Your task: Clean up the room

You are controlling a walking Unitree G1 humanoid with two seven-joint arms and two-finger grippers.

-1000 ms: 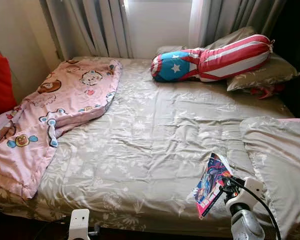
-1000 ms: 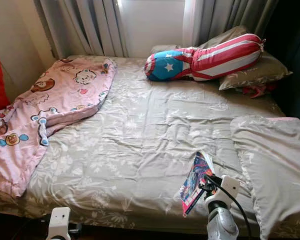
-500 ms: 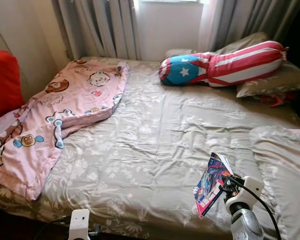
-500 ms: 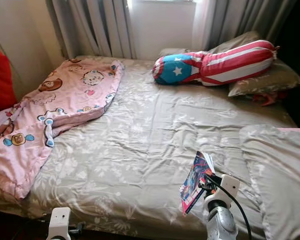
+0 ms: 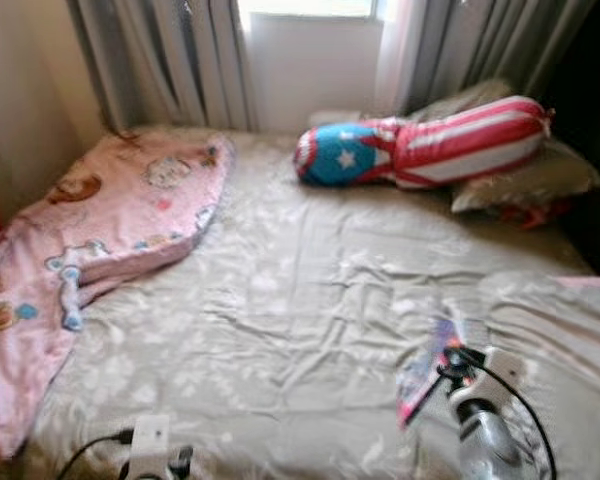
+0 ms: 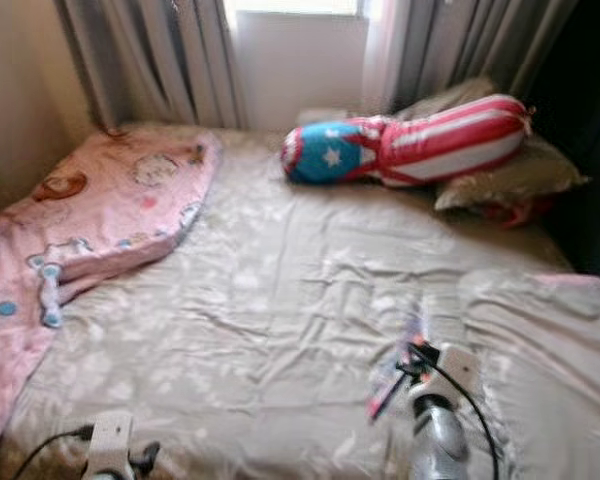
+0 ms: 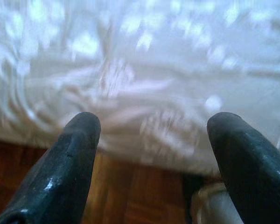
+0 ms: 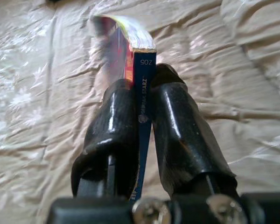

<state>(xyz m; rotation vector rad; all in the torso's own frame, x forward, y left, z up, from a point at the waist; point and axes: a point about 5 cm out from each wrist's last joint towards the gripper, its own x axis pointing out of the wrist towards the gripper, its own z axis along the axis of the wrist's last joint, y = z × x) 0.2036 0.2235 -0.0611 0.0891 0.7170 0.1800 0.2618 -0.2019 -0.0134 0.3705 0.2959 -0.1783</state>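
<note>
My view has come nearer the grey flowered bed [image 5: 280,290]; my right gripper [image 8: 142,100] at 5 o'clock clamps a thin colourful comic book [image 8: 141,65], left gripper [image 7: 151,128] spread wide.

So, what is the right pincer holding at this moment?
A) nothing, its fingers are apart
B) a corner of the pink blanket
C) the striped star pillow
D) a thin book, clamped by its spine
D: in the right wrist view the right pincer has both black fingers pressed against the blue spine of a thin book, held above the grey bedsheet.
</note>
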